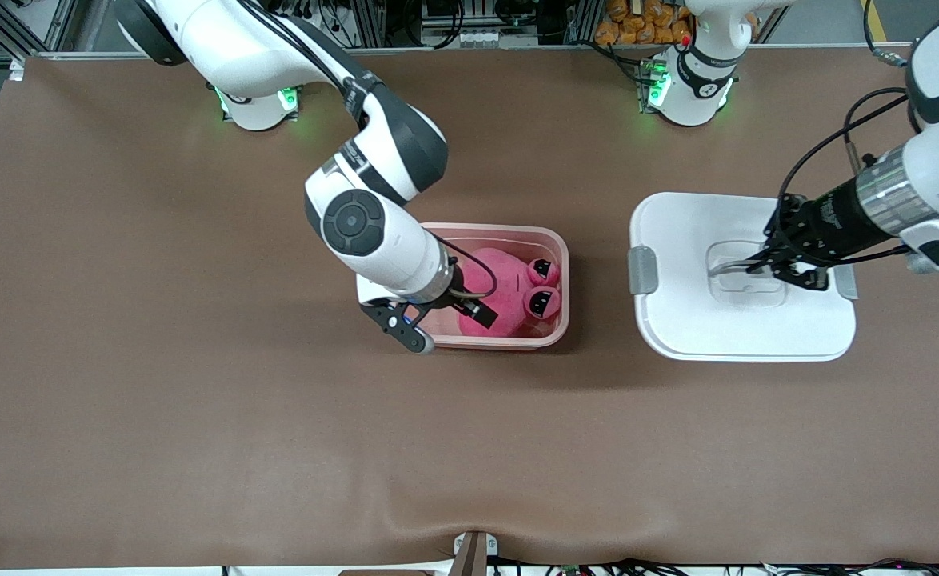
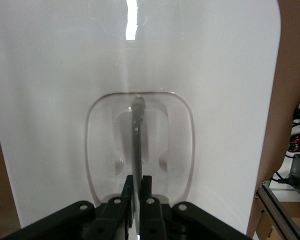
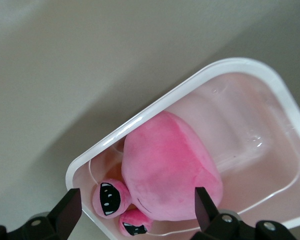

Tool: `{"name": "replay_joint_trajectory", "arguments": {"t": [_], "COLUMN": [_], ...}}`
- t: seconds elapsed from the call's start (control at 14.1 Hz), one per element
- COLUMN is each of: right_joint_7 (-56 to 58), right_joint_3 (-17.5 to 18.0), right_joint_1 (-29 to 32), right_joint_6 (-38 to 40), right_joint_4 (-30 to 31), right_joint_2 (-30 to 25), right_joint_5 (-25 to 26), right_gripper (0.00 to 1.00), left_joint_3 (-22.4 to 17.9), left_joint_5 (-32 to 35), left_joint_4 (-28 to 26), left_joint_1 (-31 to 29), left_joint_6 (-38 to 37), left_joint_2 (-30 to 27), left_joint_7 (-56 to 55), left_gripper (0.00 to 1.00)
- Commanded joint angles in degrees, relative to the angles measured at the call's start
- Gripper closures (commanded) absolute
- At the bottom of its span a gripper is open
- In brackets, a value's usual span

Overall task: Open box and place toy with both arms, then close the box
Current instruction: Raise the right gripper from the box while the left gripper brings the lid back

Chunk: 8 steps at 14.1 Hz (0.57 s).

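The pink box stands uncovered in the middle of the table. The pink toy lies inside it, its dark-marked ears toward the left arm's end. My right gripper hangs open over the box's end toward the right arm, its fingers on either side of the toy and clear of it. In the right wrist view the toy fills the space between the fingers of the right gripper, inside the box's rim. The white lid hangs in the air beside the box toward the left arm's end. My left gripper is shut on its upright grey handle.
A brown cover spreads over the whole table, with a small bulge at the edge nearest the front camera. A grey clip sits on the lid's side that faces the box. Cables and orange items lie past the arms' bases.
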State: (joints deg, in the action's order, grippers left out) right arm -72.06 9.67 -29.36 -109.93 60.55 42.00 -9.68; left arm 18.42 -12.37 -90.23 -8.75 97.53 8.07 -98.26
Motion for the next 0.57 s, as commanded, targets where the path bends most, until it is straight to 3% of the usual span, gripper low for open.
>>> {"name": "replay_joint_trajectory", "arguments": {"t": [0.0,0.5], "right_joint_7": [1.3,4.5], "right_joint_3": [0.3,0.0], "right_joint_1": [2.0,4.2], "right_joint_6": [2.5,11.2], "right_joint_4": [1.3,1.2], "right_joint_2": [-4.2,-7.9], "right_joint_5": [2.5,4.9], "right_gripper": [0.0,0.0], "left_joint_3": [0.1,0.1], "left_joint_5": [2.1,5.0], "left_joint_4": [2.3,8.7], "left_joint_1": [2.7,9.9], "left_joint_6": [-0.4,0.9], "left_joint_2": [2.3,8.2], "left_joint_7": [-4.0,-13.6], "left_gripper": [1.0,1.0]}}
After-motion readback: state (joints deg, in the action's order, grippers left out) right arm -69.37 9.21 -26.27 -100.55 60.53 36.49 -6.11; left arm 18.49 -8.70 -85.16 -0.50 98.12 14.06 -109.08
